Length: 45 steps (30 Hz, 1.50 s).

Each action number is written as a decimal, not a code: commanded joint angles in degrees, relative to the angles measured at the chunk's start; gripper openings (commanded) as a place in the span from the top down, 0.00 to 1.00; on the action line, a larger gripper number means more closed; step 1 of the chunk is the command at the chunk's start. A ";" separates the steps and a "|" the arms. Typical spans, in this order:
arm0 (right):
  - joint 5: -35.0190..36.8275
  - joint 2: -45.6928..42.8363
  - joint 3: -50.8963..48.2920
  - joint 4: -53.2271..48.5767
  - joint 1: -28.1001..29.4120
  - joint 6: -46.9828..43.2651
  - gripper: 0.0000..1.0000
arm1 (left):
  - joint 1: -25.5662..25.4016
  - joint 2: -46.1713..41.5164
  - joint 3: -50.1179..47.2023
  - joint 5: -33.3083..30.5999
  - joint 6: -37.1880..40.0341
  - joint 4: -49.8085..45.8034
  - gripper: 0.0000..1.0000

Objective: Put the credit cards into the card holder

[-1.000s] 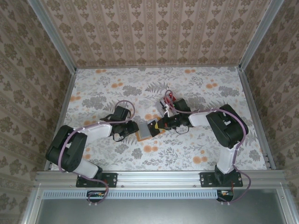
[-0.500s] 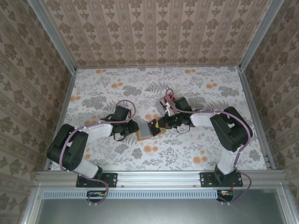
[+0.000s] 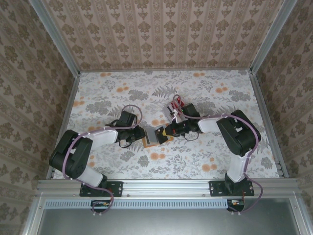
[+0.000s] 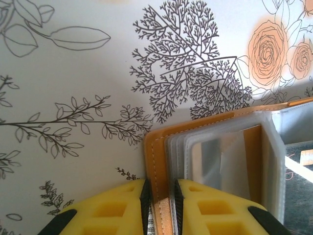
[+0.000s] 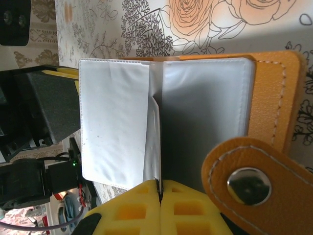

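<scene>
The left pincer (image 4: 160, 200) is part open over the cover edge of the orange-tan leather folding card holder (image 4: 195, 128); the right pincer (image 5: 160, 196) is clenched on a thin whitish sheet (image 5: 153, 142) just ahead.

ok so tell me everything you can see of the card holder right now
The card holder is a small orange-tan, leather-looking wallet with pale stitching along its edge. It lies open on the floral table between the two arms. Inside, a stack of clear plastic sleeves is fanned apart. Its strap, with a round metal snap, is unfastened. The left gripper is part open over the cover's edge, and the right gripper is shut on one thin sleeve leaf. Whether any sleeve holds a card is unclear.
</scene>
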 commanded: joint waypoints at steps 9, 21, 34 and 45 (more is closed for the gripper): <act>-5.68 4.09 3.41 1.82 0.09 1.18 0.99 | -0.43 0.26 -0.30 -0.63 1.58 -1.26 0.78; -3.91 6.74 4.49 4.27 -0.45 2.64 0.99 | -1.31 0.31 -0.10 -0.80 1.99 -0.99 0.80; 6.19 4.62 3.79 0.67 3.96 2.41 1.00 | -1.66 0.32 0.33 -0.73 1.99 -0.89 0.84; 26.50 1.86 6.24 -8.31 12.46 1.86 0.98 | -2.35 0.66 0.71 -0.74 1.65 -0.72 0.89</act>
